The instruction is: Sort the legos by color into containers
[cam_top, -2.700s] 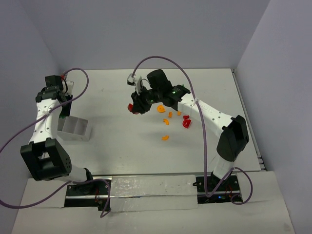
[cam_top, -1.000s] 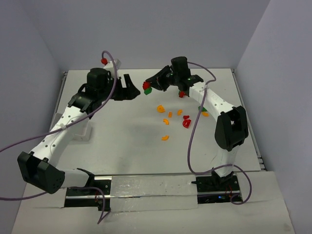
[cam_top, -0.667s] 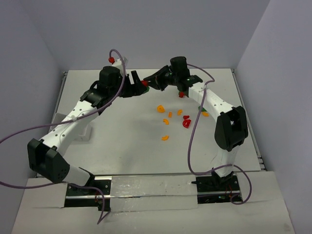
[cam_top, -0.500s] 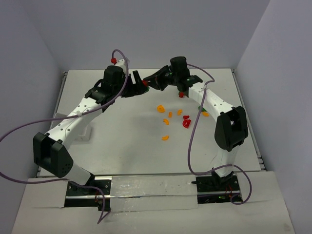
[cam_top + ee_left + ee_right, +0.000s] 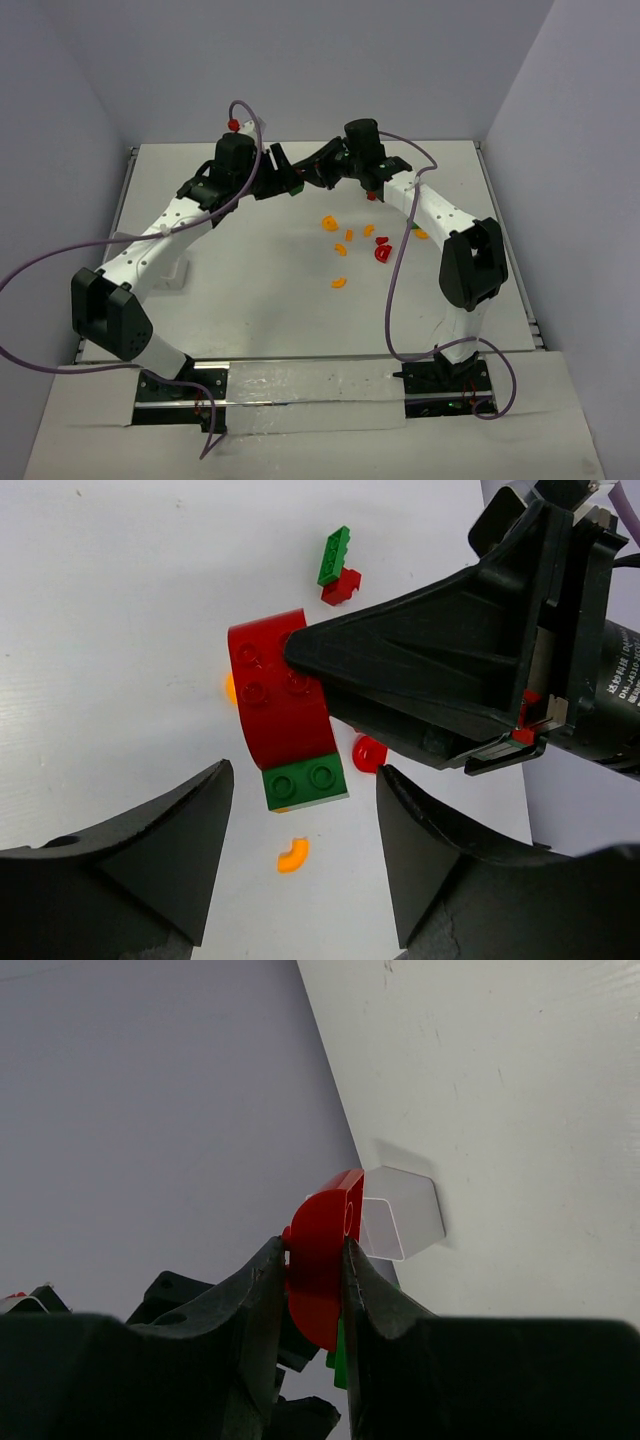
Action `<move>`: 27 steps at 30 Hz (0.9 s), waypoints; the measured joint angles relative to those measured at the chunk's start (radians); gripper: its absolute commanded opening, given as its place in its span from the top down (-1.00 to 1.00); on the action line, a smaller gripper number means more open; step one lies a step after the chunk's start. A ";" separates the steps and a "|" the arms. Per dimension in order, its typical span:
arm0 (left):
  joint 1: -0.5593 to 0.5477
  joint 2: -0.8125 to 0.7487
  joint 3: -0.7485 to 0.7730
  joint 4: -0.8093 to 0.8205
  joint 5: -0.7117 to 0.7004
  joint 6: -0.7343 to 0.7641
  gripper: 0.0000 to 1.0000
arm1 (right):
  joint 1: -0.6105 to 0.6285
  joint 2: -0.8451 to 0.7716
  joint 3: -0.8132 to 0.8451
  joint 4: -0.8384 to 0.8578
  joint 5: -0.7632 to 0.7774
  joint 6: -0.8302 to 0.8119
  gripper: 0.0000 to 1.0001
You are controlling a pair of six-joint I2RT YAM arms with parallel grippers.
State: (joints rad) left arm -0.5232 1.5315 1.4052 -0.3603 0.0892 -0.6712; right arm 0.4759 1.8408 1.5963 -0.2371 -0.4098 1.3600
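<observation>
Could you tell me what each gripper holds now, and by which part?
The right gripper pinches one end of the red piece; a green block is attached. The left gripper holds nothing.

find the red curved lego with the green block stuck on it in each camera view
Top external: the red curved lego is at upper centre, where the two arms' tips meet.
Left wrist: mid-frame, green block at its lower end, just beyond the open left fingers.
Right wrist: centre, seen edge-on.
Shared landmark: the right fingers clamped on it, visible in all three views.
</observation>
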 measured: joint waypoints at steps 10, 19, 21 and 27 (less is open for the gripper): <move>0.000 0.011 0.000 -0.001 0.028 -0.029 -0.25 | 0.002 0.000 0.000 0.003 0.004 -0.016 1.00; 0.003 0.012 -0.014 0.003 0.050 -0.050 -0.05 | 0.002 0.000 0.000 0.006 0.004 -0.022 1.00; 0.003 0.013 -0.021 0.005 0.061 -0.057 -0.05 | 0.002 0.000 0.000 0.007 0.004 -0.022 1.00; 0.009 0.018 -0.040 0.011 0.095 -0.080 0.35 | 0.002 0.000 -0.005 0.014 0.003 -0.024 1.00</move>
State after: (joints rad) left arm -0.5140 1.5497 1.3653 -0.3495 0.1841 -0.7517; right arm 0.4782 1.8408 1.5914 -0.2233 -0.4072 1.3363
